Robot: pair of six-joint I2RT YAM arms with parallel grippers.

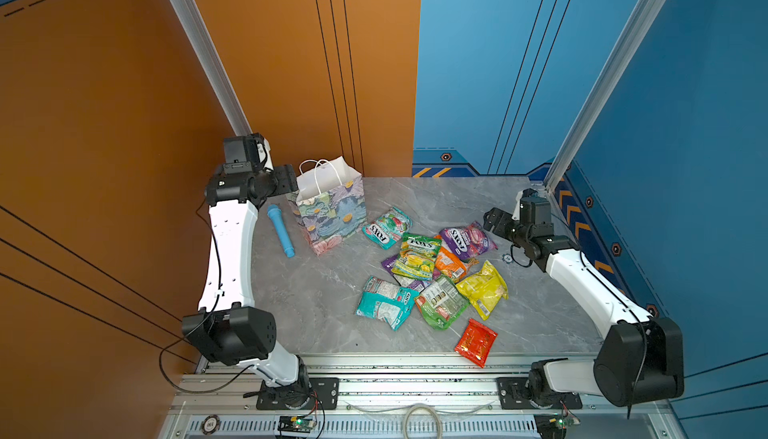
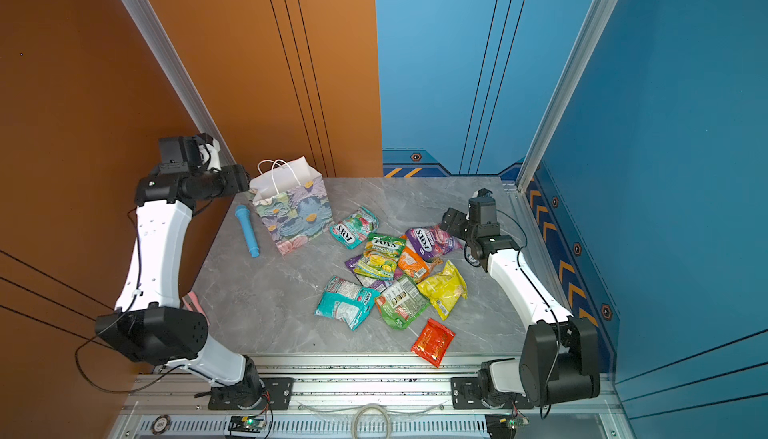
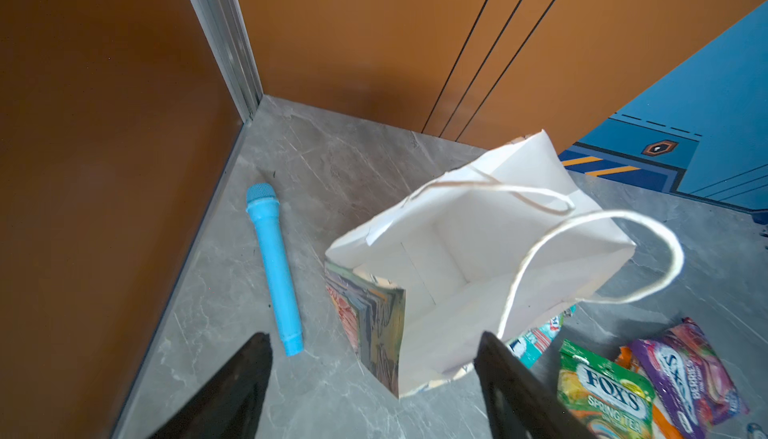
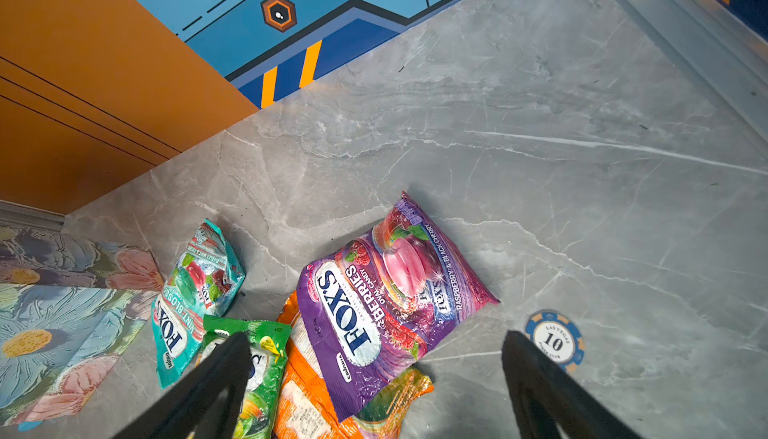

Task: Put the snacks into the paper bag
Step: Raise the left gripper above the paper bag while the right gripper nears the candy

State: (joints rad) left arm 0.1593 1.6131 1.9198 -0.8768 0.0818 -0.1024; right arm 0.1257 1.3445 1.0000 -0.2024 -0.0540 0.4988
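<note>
left arm (image 1: 227, 250) raised steeply | left fingers (image 3: 237, 391) spread, empty | right arm (image 1: 590, 283) stretched low | right fingers (image 4: 208, 391) spread, empty

On my screen the purple packet (image 4: 386, 304) reads "FOX'S BERRIES" and, along one edge, "RASPBERRY & BLACK CHERRY". The teal packet (image 4: 187, 304) shows "FOX'S" and "MINT BLOSSOM" (the last letters run into a crease). On the green packet (image 3: 602, 391) I make out "FOX'S SPRING TEA". The poker chip (image 4: 554, 340) says "LAS VEGAS", "10" and "POKER CLUB".
</note>
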